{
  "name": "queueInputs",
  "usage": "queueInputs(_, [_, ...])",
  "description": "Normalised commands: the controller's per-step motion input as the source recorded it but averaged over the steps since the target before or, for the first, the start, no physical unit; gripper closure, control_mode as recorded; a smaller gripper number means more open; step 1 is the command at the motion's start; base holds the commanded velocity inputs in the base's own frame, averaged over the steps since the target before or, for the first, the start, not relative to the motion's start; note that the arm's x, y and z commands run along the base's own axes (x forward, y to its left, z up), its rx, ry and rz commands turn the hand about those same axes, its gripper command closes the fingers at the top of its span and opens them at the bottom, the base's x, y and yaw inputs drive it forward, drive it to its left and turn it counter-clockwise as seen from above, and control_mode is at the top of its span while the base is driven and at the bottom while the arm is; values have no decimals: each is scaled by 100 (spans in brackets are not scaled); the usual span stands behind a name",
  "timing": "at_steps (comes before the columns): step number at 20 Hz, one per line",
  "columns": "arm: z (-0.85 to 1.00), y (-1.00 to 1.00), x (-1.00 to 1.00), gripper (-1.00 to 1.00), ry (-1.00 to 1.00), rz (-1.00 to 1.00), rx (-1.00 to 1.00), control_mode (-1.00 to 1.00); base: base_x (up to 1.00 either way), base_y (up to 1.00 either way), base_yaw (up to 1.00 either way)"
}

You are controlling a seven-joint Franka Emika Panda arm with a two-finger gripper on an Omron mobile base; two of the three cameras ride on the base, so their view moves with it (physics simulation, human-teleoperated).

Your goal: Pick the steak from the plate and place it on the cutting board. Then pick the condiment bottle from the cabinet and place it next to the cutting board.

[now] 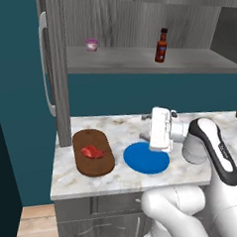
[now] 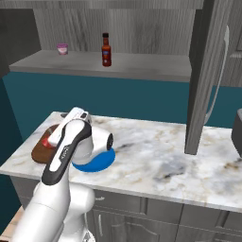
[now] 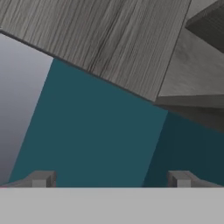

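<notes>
White arm links fill the lower right of the left base view, the hand raised over the far edge of the round blue plate (image 1: 146, 159), which lies bare on the marbled table (image 1: 190, 120) near its front edge. Beside it, toward the table's left edge, the dark oblong cutting board (image 1: 92, 152) carries the small red steak (image 1: 92, 151), so the first half looks done. Above, the slim condiment bottle (image 1: 161, 45) stands upright on the grey wood-grain cabinet (image 1: 144, 60) shelf, well apart from a short pink-lidded cup (image 1: 91, 44). From the right base view the bottle (image 2: 106, 49) sits mid-shelf, the board (image 2: 41, 147) and plate (image 2: 100, 162) partly behind the elbow. In the hand view the fingers (image 3: 109, 178) stand wide apart and empty, facing teal wall and wood-grain panel. The risks I see: the tall, narrow, glossy bottle could tip if one finger (image 3: 41, 178) nudges it before closing, and the shelf's front lip could catch the hand on the approach.
</notes>
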Motion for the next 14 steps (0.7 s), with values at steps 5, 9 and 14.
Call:
queueInputs(5, [27, -2, -5, -100, 0, 3, 5, -100, 0, 0, 0])
queueInputs(9, [28, -1, -4, -100, 0, 2, 4, -100, 0, 0, 0])
queueInputs(14, [26, -1, -5, -100, 1, 1, 3, -100, 0, 0, 0])
